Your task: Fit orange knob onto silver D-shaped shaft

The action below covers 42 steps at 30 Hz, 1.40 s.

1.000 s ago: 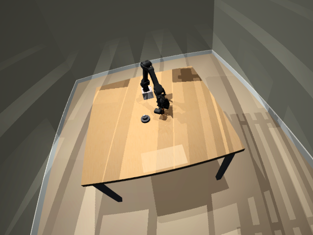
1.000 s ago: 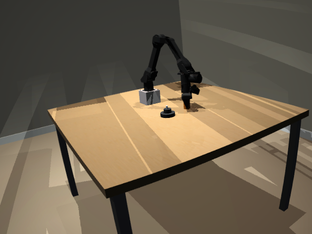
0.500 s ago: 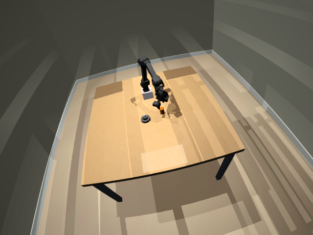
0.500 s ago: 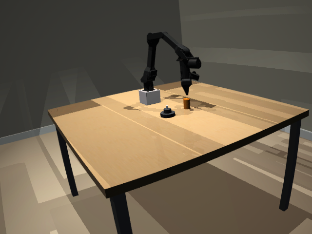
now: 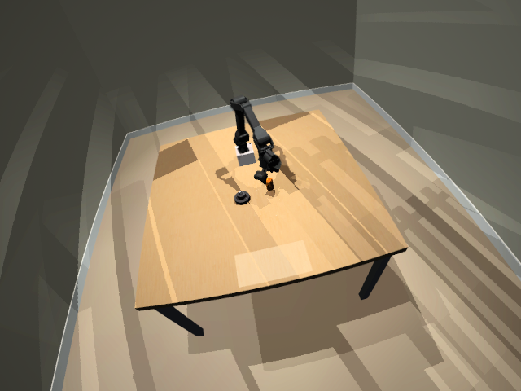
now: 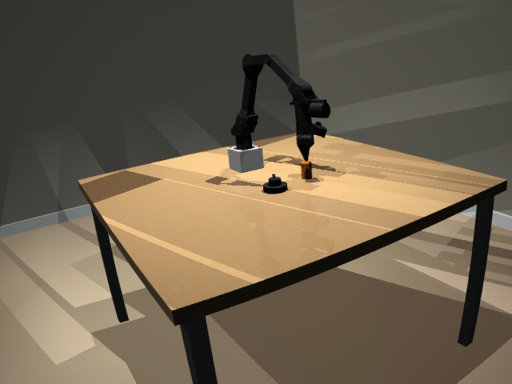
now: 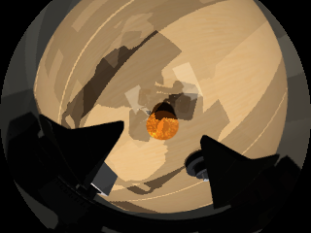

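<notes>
Orange knob [image 6: 306, 170] upright on worktop [image 6: 231, 243], directly below wide-open, empty jaws. Round pedestal [image 6: 275, 188] with silver shaft [image 6: 273, 175] near, apart. Grey arm base [image 6: 246, 158] behind. Worktop edges well apart.

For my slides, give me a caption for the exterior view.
Open gripper poised above the upright orange knob, beside the round pedestal.

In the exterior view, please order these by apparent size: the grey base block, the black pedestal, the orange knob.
1. Grey base block
2. Black pedestal
3. Orange knob
All three stand at a similar distance, so the order looks reliable.
</notes>
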Tool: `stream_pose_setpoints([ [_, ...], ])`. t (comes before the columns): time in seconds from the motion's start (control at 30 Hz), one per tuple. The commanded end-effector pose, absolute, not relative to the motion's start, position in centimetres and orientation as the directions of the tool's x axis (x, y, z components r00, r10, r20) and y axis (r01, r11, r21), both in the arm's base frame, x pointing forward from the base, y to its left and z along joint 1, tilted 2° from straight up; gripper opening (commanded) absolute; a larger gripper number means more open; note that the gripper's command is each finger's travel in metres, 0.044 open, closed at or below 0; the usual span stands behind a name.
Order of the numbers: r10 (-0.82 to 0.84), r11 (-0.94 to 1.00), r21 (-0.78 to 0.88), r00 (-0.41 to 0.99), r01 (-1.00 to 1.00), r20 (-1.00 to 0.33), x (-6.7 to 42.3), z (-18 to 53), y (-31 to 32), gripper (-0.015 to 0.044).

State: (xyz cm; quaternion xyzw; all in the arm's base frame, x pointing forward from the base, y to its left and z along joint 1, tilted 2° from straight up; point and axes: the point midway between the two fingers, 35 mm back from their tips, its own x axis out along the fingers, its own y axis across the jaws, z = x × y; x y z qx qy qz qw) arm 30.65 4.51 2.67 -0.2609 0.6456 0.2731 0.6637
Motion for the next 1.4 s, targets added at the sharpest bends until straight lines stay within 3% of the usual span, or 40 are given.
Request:
stream_pose_setpoints([
  [0.0, 0.028, 0.712, 0.012, 0.011, -0.702, -1.0, 30.6, 2.0, 4.6, 0.044],
  [1.33, 0.028, 0.712, 0.013, 0.011, -0.702, -1.0, 30.5, -4.2, 4.7, 0.044],
  [1.37, 0.028, 0.712, 0.013, 0.011, -0.702, -1.0, 30.5, -4.2, 4.7, 0.0414],
])
